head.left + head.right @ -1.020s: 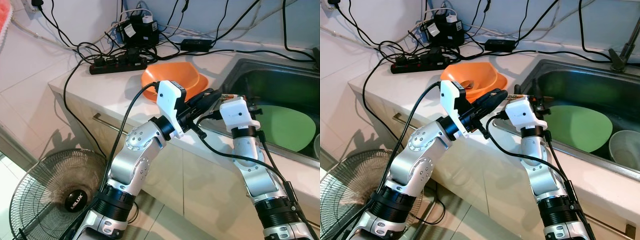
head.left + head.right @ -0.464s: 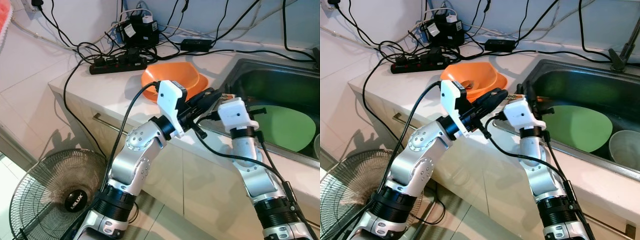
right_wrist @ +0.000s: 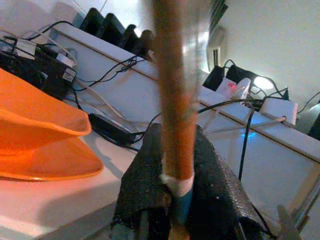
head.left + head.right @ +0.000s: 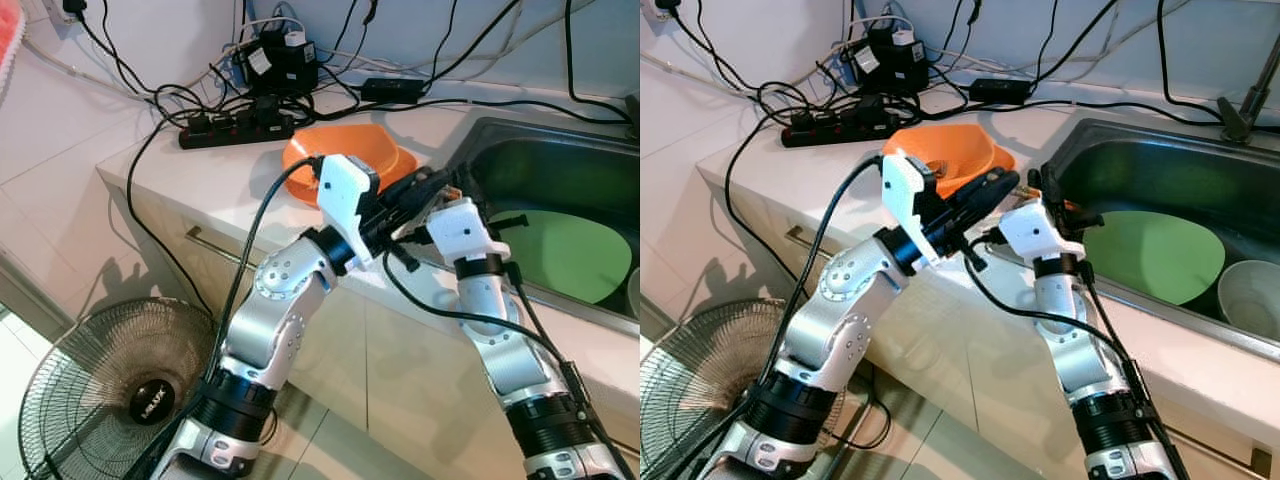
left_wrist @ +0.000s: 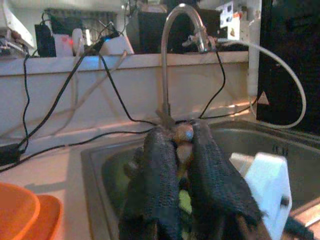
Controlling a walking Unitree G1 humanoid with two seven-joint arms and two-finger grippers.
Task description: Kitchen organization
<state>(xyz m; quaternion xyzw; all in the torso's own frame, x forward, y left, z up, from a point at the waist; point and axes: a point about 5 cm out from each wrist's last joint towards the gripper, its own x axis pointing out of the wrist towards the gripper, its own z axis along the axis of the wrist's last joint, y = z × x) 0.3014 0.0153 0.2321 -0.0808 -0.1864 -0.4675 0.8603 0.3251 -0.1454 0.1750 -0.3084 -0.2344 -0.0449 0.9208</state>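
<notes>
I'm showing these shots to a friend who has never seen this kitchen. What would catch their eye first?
Probably the two silver arms meeting at the counter edge, the left claw and right claw each shut on a thin brownish stick. Just behind them sits a bright orange bowl on the counter, and a green plate lies in the steel sink to the right. A tangle of black cables crowds the wall behind.

bowl [image 4: 345,152] on counter [image 4: 215,170] left of sink [image 4: 560,170]; power strip [image 4: 236,128] behind; plate [image 4: 565,255] in sink.
</notes>
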